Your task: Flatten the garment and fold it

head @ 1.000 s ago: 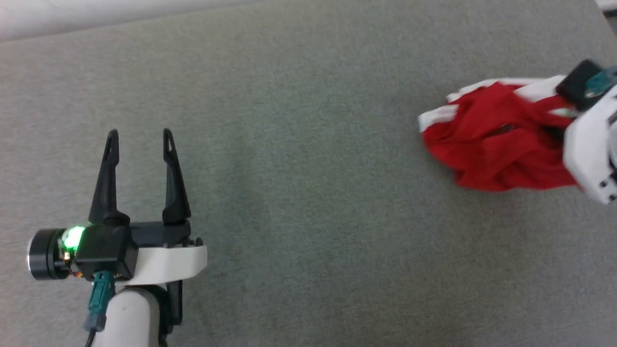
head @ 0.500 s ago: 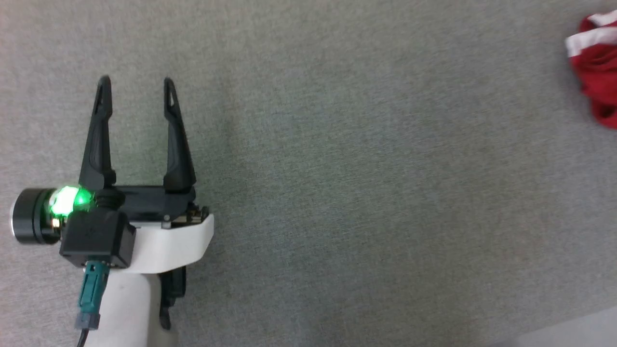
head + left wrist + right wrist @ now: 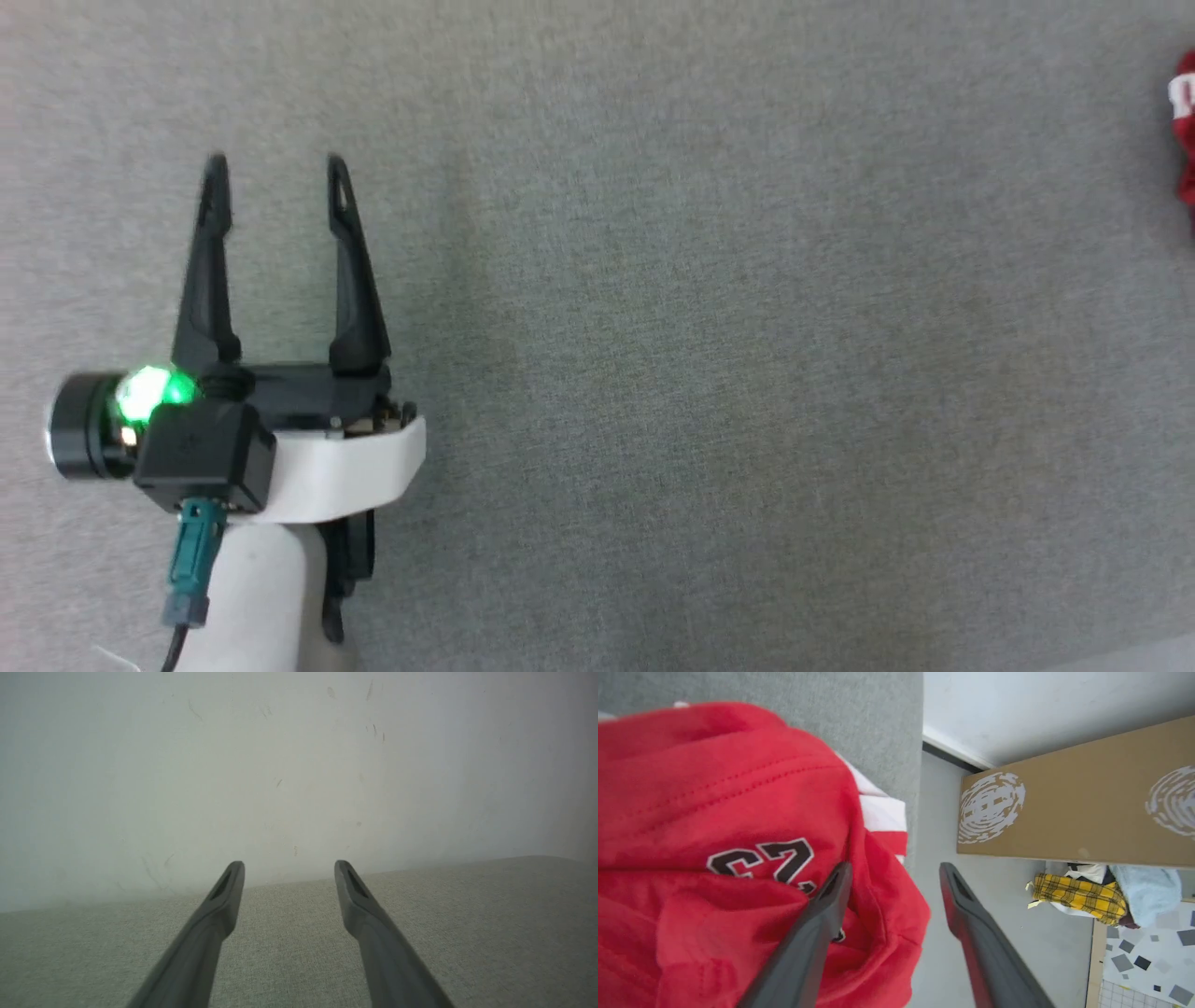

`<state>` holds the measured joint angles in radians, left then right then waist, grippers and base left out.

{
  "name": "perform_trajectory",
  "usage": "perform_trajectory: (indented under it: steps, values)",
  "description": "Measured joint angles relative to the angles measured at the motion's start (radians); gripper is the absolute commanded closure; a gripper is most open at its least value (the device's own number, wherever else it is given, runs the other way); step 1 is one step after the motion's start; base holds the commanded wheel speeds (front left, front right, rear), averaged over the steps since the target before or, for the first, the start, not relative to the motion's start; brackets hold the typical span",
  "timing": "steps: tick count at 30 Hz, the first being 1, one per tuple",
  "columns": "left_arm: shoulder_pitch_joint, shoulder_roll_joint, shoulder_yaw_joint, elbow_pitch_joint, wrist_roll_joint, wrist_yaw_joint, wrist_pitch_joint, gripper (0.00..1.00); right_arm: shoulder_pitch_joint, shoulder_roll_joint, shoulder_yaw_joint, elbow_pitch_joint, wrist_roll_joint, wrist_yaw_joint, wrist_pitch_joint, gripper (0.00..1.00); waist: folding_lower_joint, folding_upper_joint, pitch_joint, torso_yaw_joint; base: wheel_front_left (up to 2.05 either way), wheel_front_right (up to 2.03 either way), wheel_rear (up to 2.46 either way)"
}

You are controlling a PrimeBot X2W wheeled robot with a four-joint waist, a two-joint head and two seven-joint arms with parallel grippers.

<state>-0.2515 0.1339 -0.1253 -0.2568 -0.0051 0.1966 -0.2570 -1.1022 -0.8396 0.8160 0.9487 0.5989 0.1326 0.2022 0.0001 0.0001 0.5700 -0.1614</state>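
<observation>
garment (image 3: 714, 788): small bright red soft-fabric shorts, white stripes, crumpled at right edge of grey cloth-covered bench (image 3: 700, 327) | left gripper (image 3: 277, 166): jaws spread, empty, near left edge | right gripper (image 3: 894, 867): jaws spread over the heap, gripping nothing | risk: heap seems to overhang, so a nudge could tip it onto the pale floor (image 3: 934, 812)

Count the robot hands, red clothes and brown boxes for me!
Grippers: 2, left gripper and right gripper
Garment: 1
Box: 1
Total: 4
</observation>
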Motion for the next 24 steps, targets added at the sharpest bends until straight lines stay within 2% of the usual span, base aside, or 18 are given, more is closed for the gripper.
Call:
perform_trajectory:
  steps: [3, 6, 11, 13, 16, 19, 24]
  values:
    - [0.037, -0.006, 0.013, 0.026, -0.015, 0.008, 0.0, 0.0, -0.006, -0.026, -0.022, 0.001, -0.05, 0.0, -0.094, 0.0, -0.0001, 0.0, -0.047, 0.003, 0.0, 0.0, 0.0]
    - [0.075, -0.011, 0.038, 0.046, -0.035, 0.01, 0.0, 0.0, -0.01, -0.025, -0.082, -0.007, -0.069, 0.0, -0.201, 0.0, -0.0002, 0.0, -0.1, 0.005, 0.0, 0.0, 0.0]
    - [0.142, -0.02, 0.077, 0.066, -0.041, 0.011, 0.0, 0.0, 0.001, 0.03, -0.184, -0.063, -0.117, 0.0, -0.402, 0.0, -0.0003, 0.0, -0.189, 0.009, 0.0, 0.0, 0.0]
    - [0.165, -0.025, 0.089, 0.071, -0.041, 0.011, 0.0, 0.0, 0.026, 0.066, -0.238, -0.101, -0.127, 0.0, -0.442, 0.0, -0.0003, 0.0, -0.224, 0.013, 0.0, 0.0, 0.0]
    - [0.191, -0.03, 0.104, 0.079, -0.048, 0.007, 0.0, 0.0, 0.089, 0.104, -0.334, -0.192, -0.178, 0.0, -0.458, 0.0, -0.0004, 0.0, -0.273, 0.021, 0.0, 0.0, 0.0]
    - [0.207, -0.031, 0.116, 0.094, -0.046, -0.002, 0.0, 0.0, 0.186, 0.157, -0.497, -0.369, -0.246, 0.0, -0.459, 0.0, -0.0004, 0.0, -0.318, 0.033, 0.0, 0.0, 0.0]
    - [0.228, -0.032, 0.12, 0.142, -0.044, -0.017, 0.0, 0.0, 0.442, 0.328, -0.693, -0.641, -0.362, 0.0, -0.459, 0.0, -0.0003, 0.0, -0.376, 0.064, 0.0, 0.0, 0.0]
